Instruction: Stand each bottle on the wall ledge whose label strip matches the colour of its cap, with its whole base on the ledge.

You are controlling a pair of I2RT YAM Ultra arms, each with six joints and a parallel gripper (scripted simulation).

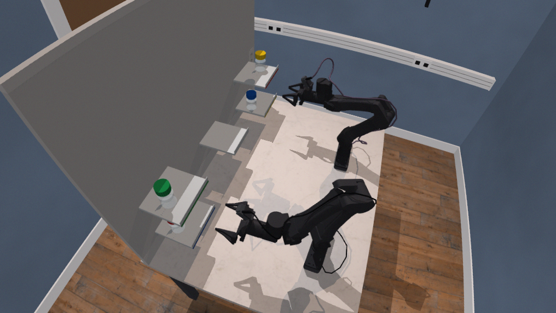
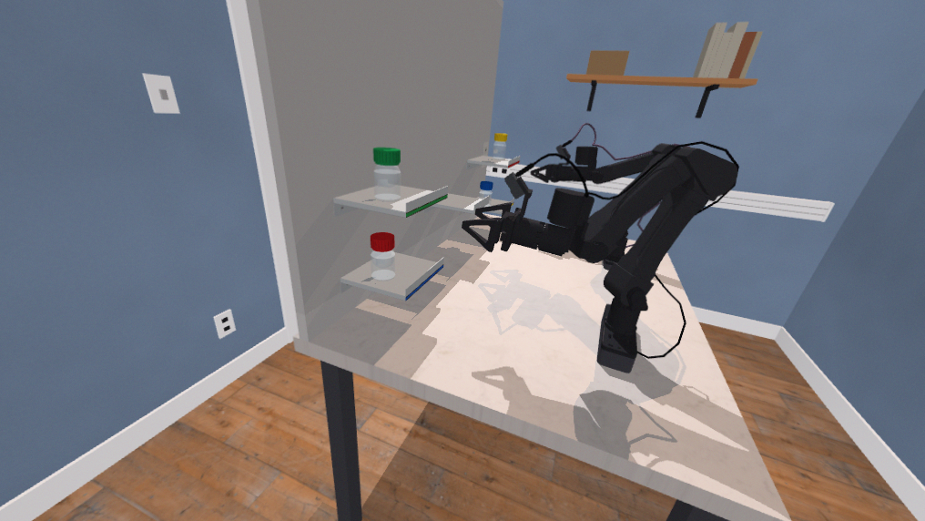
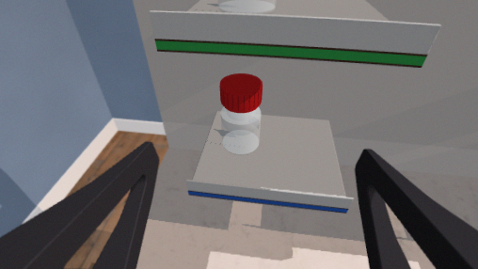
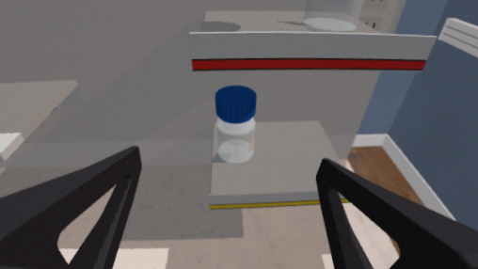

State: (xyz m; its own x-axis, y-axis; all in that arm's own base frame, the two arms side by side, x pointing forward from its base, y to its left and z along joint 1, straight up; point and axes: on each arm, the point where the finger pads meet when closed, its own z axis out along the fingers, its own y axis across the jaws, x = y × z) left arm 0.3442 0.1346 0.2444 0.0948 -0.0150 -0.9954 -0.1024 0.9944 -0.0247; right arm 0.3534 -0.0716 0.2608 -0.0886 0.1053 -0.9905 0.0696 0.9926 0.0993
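In the top view, the bottle with the green cap is seen on the green-strip ledge, so that one looks done. The bottle with the yellow cap is stood on the red-strip ledge, and the bottle with the blue cap is on the ledge below. Those two are left to be moved. A middle ledge has no bottle on it, and no colour can be made out on its strip. In the exterior view, the bottle with the red cap is on the blue-strip ledge, so it is left to be moved too. The far bottles are small and partly hidden there. In the left wrist view, the jaws of the left gripper are wide apart with nothing held, and the green-capped bottle is cut off at the top. In the right wrist view, the right gripper is wide open and empty, and the blue-capped bottle is seen on the yellow-strip ledge. Its base seems to be near the side edge, perhaps all on. The yellow-capped bottle's top is cut off.
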